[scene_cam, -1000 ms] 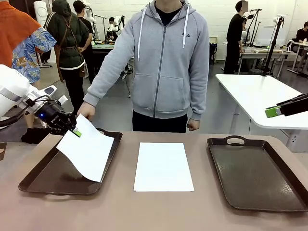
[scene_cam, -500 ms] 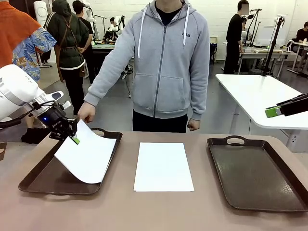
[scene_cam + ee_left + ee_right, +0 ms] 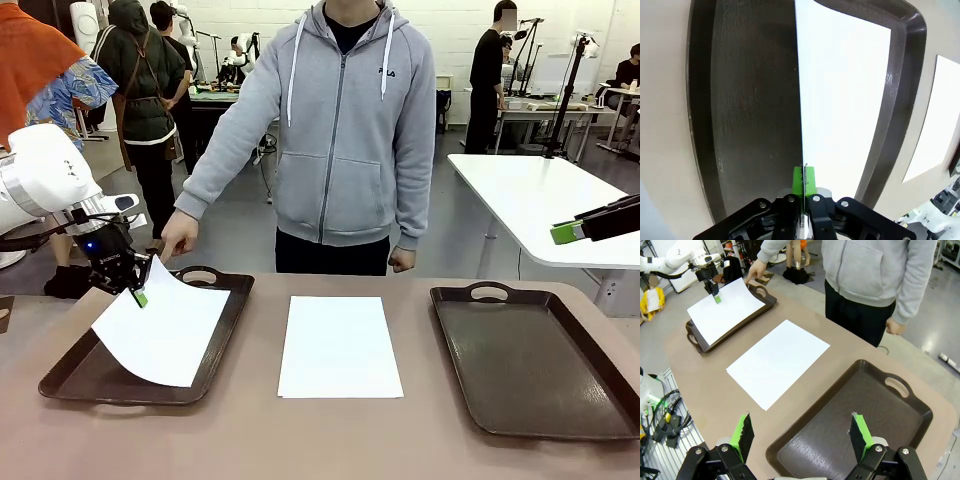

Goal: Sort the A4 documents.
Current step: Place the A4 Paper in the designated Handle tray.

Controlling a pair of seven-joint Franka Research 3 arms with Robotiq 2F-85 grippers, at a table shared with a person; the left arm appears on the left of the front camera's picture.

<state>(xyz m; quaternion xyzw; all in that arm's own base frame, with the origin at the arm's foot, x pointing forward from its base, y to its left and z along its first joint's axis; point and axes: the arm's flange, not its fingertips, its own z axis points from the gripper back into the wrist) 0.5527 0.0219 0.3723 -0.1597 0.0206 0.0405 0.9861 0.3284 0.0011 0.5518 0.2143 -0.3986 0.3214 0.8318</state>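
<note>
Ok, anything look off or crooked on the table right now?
Only the sheet pinched in the left gripper: it hangs tilted and skewed over the left tray, one corner seeming to reach over the tray's near rim. The middle sheet lies flat and square on the table.

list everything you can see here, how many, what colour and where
held sheet: one, white, tilted over the left tray, one edge pinched
flat sheet: one, white, flat on the table between the trays; cannot tell if more lie beneath it
left tray: one, dark brown, handled, robot's left
right tray: one, dark brown, handled, robot's right, nothing in it
table: one, tan, under it all
white table: one, farther off at right
person: one, grey hoodie, far side; hand by the left tray's far handle
left end effector: black, green pads, shut on the held sheet
right end effector: black, green pads, open, raised near the right tray
</note>
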